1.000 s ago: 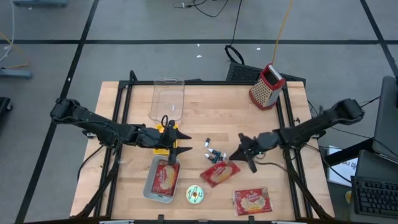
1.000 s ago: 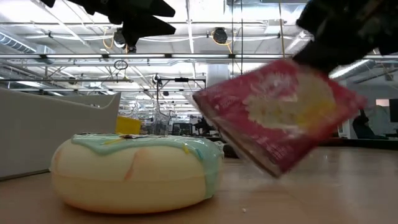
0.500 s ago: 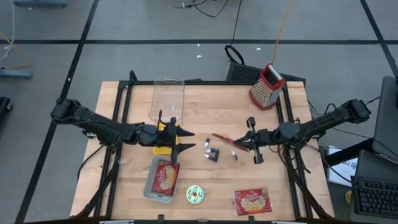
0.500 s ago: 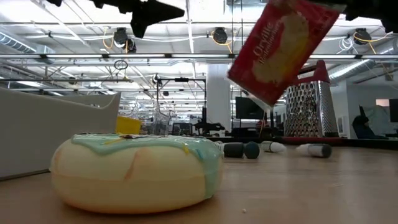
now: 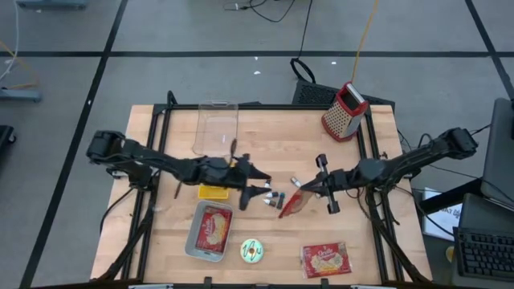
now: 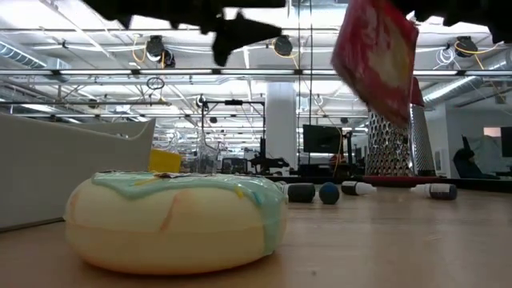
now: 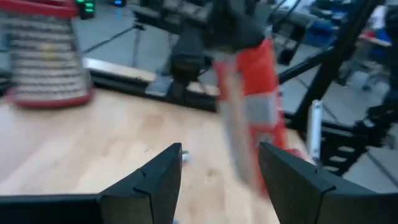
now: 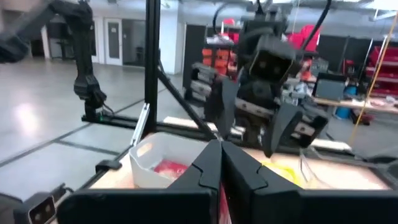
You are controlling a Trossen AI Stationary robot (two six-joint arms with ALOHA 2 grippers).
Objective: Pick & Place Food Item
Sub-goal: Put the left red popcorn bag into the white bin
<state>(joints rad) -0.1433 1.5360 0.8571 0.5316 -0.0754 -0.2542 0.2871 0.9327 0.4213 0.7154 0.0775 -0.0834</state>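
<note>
A red snack packet (image 5: 291, 203) hangs in the air over the middle of the table, seen edge-on from above; it shows high up in the low view (image 6: 376, 52). My right gripper (image 5: 309, 186) is shut on it, reaching in from the table's right. My left gripper (image 5: 265, 187) stands open just left of the packet, level with it and pointing at it. In the left wrist view the packet (image 7: 249, 106) hangs ahead of the open fingers (image 7: 221, 168), apart from them. A second red packet (image 5: 210, 229) lies in a grey tin (image 5: 193, 241). My right gripper pinches the packet's upper end (image 5: 301, 191) between its two shut fingers (image 8: 211, 165). The fingers come level from the table's right. The packet hangs below them, slanting down toward the left, clear of the table.
A mint-iced toy doughnut (image 5: 252, 251) and a third red packet (image 5: 325, 259) lie near the front edge. Small dark bottles (image 5: 277, 196) lie under the grippers, beside a yellow block (image 5: 213, 192). A clear tub (image 5: 217, 128) and a red grater (image 5: 345, 111) stand at the back.
My right gripper has lifted the packet higher and rolled, so the packet has gone from hanging tilted to hanging edge-on below the fingers. My left gripper, still open, has moved toward the table's right, up to the packet.
</note>
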